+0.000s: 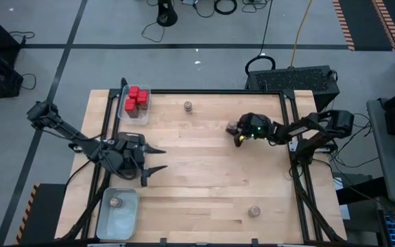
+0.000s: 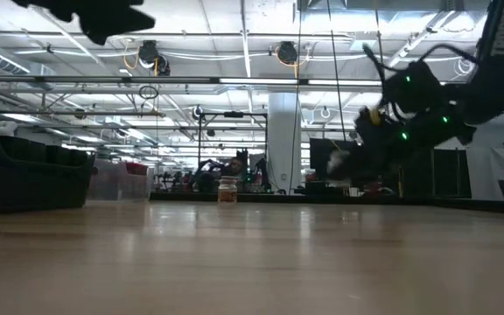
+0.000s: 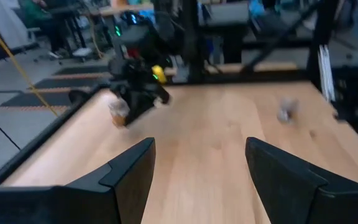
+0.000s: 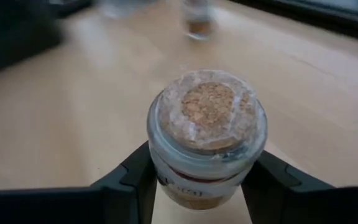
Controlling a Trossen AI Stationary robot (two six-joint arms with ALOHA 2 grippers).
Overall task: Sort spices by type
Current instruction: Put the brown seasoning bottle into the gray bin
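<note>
Directly below the overhead camera, the right end effector hangs over the light wooden table at about two o'clock from its centre, pinching a short round glass jar with a tan cork lid. Other cork-lidded jars stand apart: one near twelve o'clock by the far edge, one near five o'clock, and one already inside the pale rectangular tray at seven o'clock. At eleven o'clock a clear tray holds the red boxy tins grouped together. The left end effector moves at nine o'clock, its fingers spread and empty. From table height, the far jar stands alone at twelve o'clock, while the right arm shows at two o'clock, raised off the surface. Past the left wrist's parted fingers, the right end effector appears at eleven o'clock with its jar clear of the wood. At the right wrist, both fingers press the held jar at its sides. Judging by this, the jar-gathering step is in hand; the next move would call for carrying this jar across to the pale tray at seven o'clock and setting it down beside the jar there.
</note>
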